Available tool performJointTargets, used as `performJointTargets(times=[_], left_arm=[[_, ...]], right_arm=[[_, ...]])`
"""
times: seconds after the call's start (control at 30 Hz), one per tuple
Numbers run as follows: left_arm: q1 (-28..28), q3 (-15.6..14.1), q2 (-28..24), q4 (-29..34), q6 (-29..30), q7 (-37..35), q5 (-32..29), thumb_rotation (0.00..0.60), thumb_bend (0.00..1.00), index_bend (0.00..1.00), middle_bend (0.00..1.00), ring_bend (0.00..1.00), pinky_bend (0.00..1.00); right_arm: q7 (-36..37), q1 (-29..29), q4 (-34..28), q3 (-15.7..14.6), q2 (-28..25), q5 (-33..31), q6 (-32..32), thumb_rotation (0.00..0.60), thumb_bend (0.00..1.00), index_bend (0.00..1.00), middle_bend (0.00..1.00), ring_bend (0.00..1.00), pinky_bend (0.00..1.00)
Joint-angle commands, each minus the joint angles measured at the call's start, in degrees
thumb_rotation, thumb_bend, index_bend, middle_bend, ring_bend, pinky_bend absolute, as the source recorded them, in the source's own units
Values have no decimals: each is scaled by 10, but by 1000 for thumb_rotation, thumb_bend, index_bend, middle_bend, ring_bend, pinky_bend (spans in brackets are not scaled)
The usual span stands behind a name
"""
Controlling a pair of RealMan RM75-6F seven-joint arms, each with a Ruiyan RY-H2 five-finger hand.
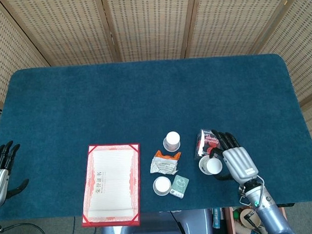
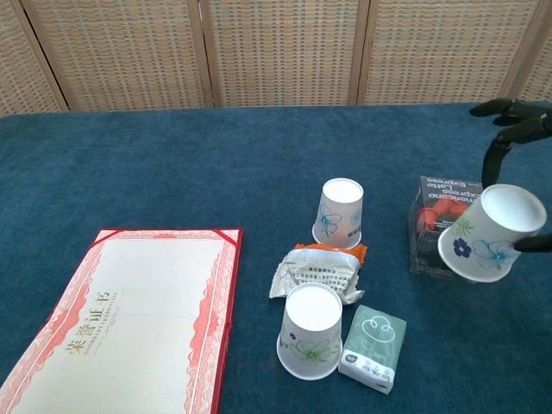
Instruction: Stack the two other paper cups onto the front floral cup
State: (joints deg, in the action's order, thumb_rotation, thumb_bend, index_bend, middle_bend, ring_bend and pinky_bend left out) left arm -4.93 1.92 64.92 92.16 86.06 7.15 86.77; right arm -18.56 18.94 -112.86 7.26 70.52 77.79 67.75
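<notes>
Three white floral paper cups stand upside down or are carried. The front cup (image 2: 310,343) (image 1: 162,186) sits on the blue table beside a green packet. A second cup (image 2: 341,212) (image 1: 172,141) stands further back. My right hand (image 1: 235,162) (image 2: 516,129) grips the third cup (image 2: 492,233) (image 1: 211,165), tilted and lifted off the table in front of the clear box. At the table's left edge, my left hand (image 1: 0,169) hangs with fingers apart, holding nothing.
A clear box of red items (image 2: 440,216) (image 1: 208,141) sits just behind the held cup. A crumpled snack wrapper (image 2: 317,272) and a green tissue packet (image 2: 373,342) lie between the cups. A red-bordered certificate folder (image 2: 121,323) covers the front left.
</notes>
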Motion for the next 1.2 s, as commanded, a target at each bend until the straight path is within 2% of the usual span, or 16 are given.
performJointTargets(times=[0.03, 0.23, 0.5, 0.83, 1.2], left_arm=[[0, 0, 0, 0, 0, 0, 0, 600, 225, 0, 0, 0, 0], [-1, -1, 1, 0, -3, 2, 1, 600, 225, 0, 0, 0, 0], [0, -1, 0, -1, 0, -2, 2, 600, 225, 0, 0, 0, 0], [0, -1, -1, -2, 1, -7, 3, 600, 226, 0, 0, 0, 0], [-1, 0, -1, -4, -1, -10, 1, 600, 226, 0, 0, 0, 0]], right_arm=[[-7, 10, -17, 9, -9, -7, -6, 600, 96, 504, 39, 0, 0], [-39, 32, -72, 13, -12, -6, -17, 600, 96, 508, 40, 0, 0], [-95, 62, -108, 13, 22, -30, -28, 600, 96, 512, 40, 0, 0], [-130, 97, -99, 20, 81, -83, -30, 600, 96, 512, 39, 0, 0], [-135, 112, -107, 22, 105, -108, -9, 600, 96, 513, 40, 0, 0]])
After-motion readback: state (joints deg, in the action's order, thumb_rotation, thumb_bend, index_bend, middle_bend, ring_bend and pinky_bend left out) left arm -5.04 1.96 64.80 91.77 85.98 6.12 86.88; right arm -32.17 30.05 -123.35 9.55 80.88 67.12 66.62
